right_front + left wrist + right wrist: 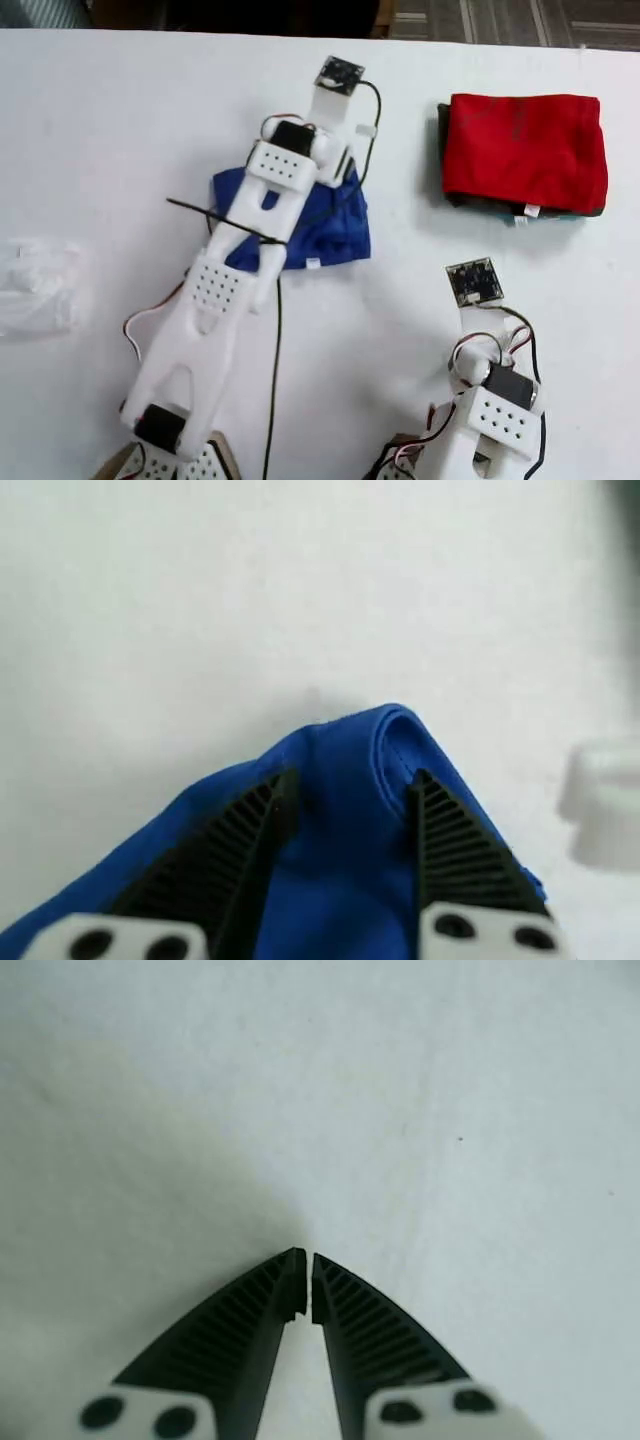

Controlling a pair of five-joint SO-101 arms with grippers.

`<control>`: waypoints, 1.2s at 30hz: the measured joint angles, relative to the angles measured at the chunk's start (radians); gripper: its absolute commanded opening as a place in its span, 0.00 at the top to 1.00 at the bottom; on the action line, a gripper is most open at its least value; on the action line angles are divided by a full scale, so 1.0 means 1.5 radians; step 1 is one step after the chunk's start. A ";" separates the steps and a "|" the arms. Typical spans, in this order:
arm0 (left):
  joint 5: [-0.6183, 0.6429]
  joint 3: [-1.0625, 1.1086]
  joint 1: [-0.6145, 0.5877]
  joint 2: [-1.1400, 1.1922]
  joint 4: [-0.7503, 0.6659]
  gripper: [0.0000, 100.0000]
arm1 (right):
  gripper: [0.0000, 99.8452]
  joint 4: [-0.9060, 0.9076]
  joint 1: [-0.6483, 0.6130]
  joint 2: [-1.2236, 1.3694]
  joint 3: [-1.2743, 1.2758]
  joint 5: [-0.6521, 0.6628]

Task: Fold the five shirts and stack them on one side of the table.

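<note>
A blue shirt (335, 228) lies folded at the table's middle, partly under my left arm. My left gripper (352, 778) has a raised fold of that blue shirt (392, 730) pinched between its black fingers (455, 850). At the far right a folded red shirt (525, 150) tops a stack with darker folded shirts (443, 150) showing at its edges. A clear plastic bag lies bunched at the left edge. My right gripper (308, 1265) is shut just above bare table near the front right, with nothing in it.
The white table (120, 130) has free room at the far left and between the blue shirt and the stack. Black cables (275, 360) run along the left arm. The right arm's body (490, 410) sits at the front edge.
</note>
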 measured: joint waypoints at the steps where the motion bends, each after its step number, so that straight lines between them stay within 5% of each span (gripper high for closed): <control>1: 0.000 -0.012 -0.001 0.000 0.001 0.80 | 0.98 0.000 0.000 0.000 0.000 0.000; 16: -0.051 -0.179 -0.002 -0.003 0.282 0.81 | 0.98 0.000 0.000 0.000 0.000 0.000; 36: -0.039 -0.183 -0.009 0.141 0.027 0.81 | 0.98 0.000 0.000 0.000 0.000 0.000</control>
